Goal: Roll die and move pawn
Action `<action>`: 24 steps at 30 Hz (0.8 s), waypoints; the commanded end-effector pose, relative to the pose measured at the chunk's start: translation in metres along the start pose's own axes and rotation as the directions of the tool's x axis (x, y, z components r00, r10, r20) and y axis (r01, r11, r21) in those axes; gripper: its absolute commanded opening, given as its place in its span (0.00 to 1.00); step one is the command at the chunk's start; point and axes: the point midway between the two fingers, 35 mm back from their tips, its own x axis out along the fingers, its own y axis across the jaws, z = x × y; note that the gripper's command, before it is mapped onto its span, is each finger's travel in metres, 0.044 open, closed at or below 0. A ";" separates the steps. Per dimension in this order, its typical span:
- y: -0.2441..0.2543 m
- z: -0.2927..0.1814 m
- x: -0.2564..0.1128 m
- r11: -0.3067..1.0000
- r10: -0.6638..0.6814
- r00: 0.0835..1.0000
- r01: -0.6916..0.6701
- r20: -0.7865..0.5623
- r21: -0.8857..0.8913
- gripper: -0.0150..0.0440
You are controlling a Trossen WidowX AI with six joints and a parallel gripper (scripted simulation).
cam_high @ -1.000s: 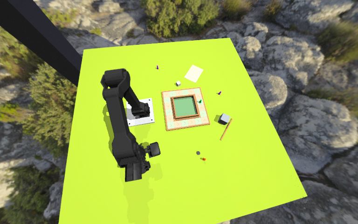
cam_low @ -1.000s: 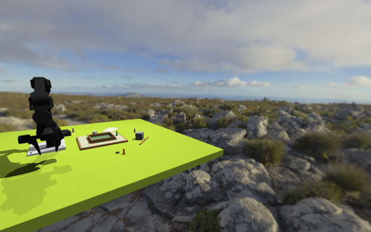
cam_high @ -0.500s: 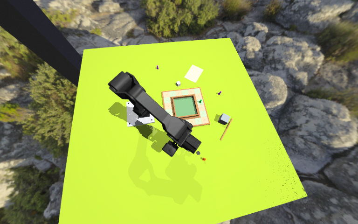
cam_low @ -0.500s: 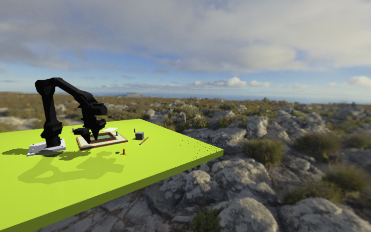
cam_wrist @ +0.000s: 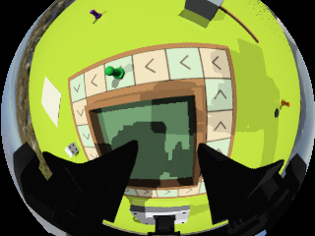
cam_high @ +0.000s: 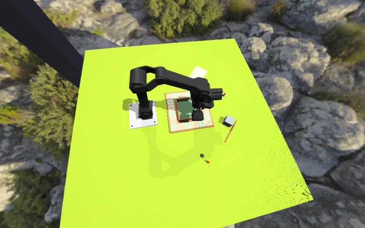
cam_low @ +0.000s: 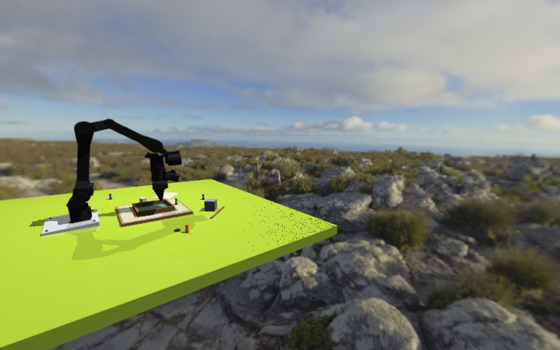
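The white die (cam_low: 142, 199) (cam_wrist: 72, 149) lies on the table outside the board (cam_high: 174, 127) (cam_low: 125, 216) (cam_wrist: 220, 93), left of it in the wrist view; its top pips are too small to read surely. The brown-walled tray (cam_high: 177, 110) (cam_low: 156, 211) (cam_wrist: 200, 113) with a green floor holds no die that I can see. The green pawn (cam_low: 176, 201) (cam_wrist: 115, 72) stands on a pale green square of the far row in the wrist view, where arrows point left. My gripper (cam_low: 161, 199) (cam_wrist: 168, 147) is open and empty, pointing down above the tray. The arm hides die and pawn in the top view.
A grey cube (cam_high: 228, 120) (cam_low: 210, 205) and a stick (cam_high: 230, 131) (cam_low: 216, 212) lie beyond the board. An orange pawn (cam_high: 207, 161) (cam_wrist: 284, 103) stands by a dark disc (cam_high: 202, 155) (cam_wrist: 277, 113). Two purple pawns (cam_low: 110, 197) (cam_low: 203, 197) and a white card (cam_high: 198, 71) (cam_wrist: 50, 100) are around.
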 end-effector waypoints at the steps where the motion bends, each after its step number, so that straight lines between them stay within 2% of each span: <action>1: 0.069 -0.004 0.005 0.983 0.011 1.000 -0.016 -0.025 -0.183 0.72; 12: 0.220 -0.069 0.011 0.837 -0.015 0.999 -0.014 -0.049 -0.547 0.72; 20: 0.224 -0.079 0.013 0.825 -0.018 0.998 -0.015 -0.052 -0.565 0.72; 24: 0.223 -0.080 0.027 0.825 -0.018 0.998 -0.015 -0.052 -0.565 0.72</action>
